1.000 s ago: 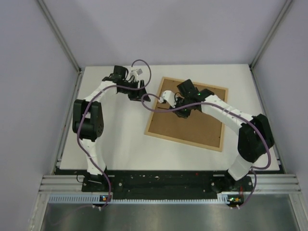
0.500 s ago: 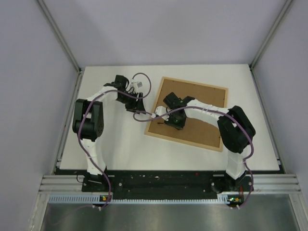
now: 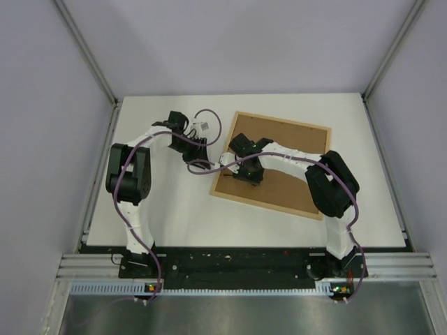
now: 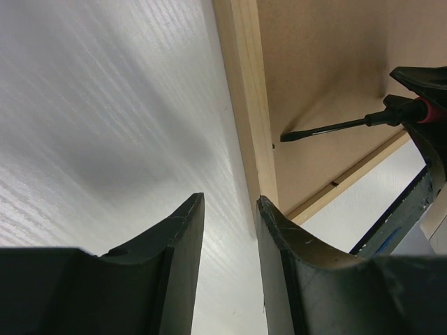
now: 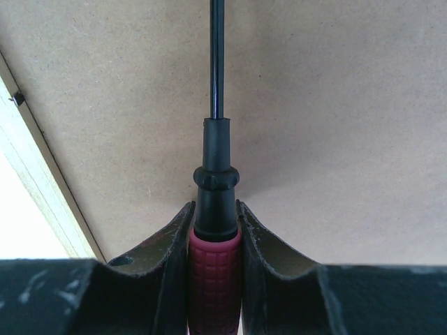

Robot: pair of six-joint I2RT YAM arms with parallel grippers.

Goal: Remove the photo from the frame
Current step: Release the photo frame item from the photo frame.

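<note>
One big wooden frame (image 3: 266, 206) lies flat on the white tabletop (image 3: 174, 209). It is a little to the right of the middle and closer to the far edge than the near one. It is turned a bit, so its sides do not line up with the tabletop's edges. It lies face down, and the plain brown backing board (image 3: 290, 190) fills the inside of the pale rim.

The right gripper (image 5: 215, 216) is over the left part of the board. Its two fingers are squeezed tight on a screwdriver (image 5: 216, 188) with a red and black handle. The thin metal shaft lies low over the board and points at the frame's left rim. In the left wrist view the flat tip is just beside a tiny dark tab (image 4: 272, 146) on the inner side of that rim. I cannot tell if the tip touches it.

The left gripper (image 4: 227, 202) is down at the frame's left side, on the outside of the rim. Its fingers are a small way apart with nothing between them. One finger is over bare tabletop and the other is right at the rim's outer edge.

Purple cables (image 3: 115, 202) run along both arms.
</note>
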